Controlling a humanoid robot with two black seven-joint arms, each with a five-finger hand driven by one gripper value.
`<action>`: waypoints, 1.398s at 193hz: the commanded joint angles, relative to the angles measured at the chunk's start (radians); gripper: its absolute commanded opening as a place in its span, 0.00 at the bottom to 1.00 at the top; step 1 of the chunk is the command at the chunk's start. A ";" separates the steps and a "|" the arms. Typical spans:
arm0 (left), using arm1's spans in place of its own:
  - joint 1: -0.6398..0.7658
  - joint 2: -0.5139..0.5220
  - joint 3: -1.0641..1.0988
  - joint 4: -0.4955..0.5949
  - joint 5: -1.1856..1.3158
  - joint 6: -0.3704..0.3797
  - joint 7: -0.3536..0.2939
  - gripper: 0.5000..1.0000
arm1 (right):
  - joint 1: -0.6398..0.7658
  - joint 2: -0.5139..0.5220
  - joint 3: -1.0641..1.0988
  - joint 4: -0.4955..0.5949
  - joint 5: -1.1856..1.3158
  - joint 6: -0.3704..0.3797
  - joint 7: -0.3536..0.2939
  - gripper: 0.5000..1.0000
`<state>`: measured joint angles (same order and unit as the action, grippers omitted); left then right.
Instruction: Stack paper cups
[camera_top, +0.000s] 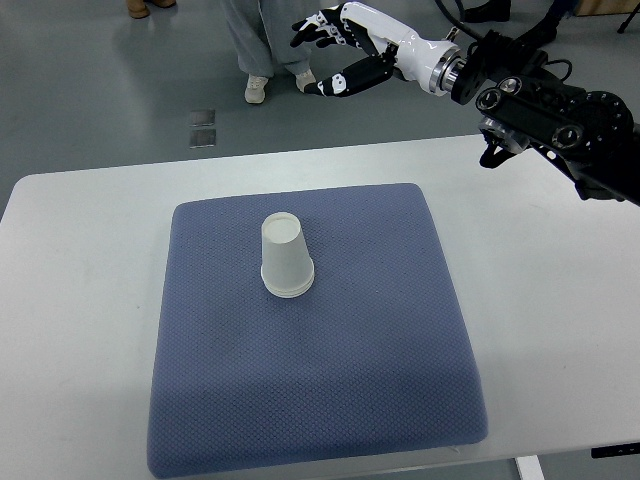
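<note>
Paper cups (286, 257), nested upside down, are seen on the blue pad (330, 400), left of centre. Right hand (335, 55) is held raised beyond the table (560, 300), fingers spread, empty. No legible print.

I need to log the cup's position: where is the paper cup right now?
In the top view, the paper cup stands upside down on the blue mat, slightly left of its centre, far from the right hand raised beyond the table.

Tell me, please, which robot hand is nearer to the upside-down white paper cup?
Right. The right hand hovers open beyond the table's far edge, up-right of the upside-down white paper cup; the left hand isn't visible.
</note>
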<state>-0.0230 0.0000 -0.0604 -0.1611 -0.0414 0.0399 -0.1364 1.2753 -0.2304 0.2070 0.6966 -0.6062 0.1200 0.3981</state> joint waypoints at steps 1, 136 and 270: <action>0.000 0.000 -0.001 0.000 0.000 0.000 0.000 1.00 | -0.005 0.000 0.002 -0.023 0.135 -0.006 -0.001 0.72; 0.000 0.000 -0.001 0.000 0.000 0.000 0.000 1.00 | -0.149 0.023 0.026 -0.077 0.944 -0.243 -0.048 0.72; 0.000 0.000 -0.001 0.000 0.000 0.000 0.000 1.00 | -0.268 0.091 0.184 -0.077 0.910 -0.230 0.021 0.82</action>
<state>-0.0230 0.0000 -0.0608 -0.1611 -0.0414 0.0399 -0.1363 1.0258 -0.1432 0.3913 0.6193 0.3542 -0.1243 0.4123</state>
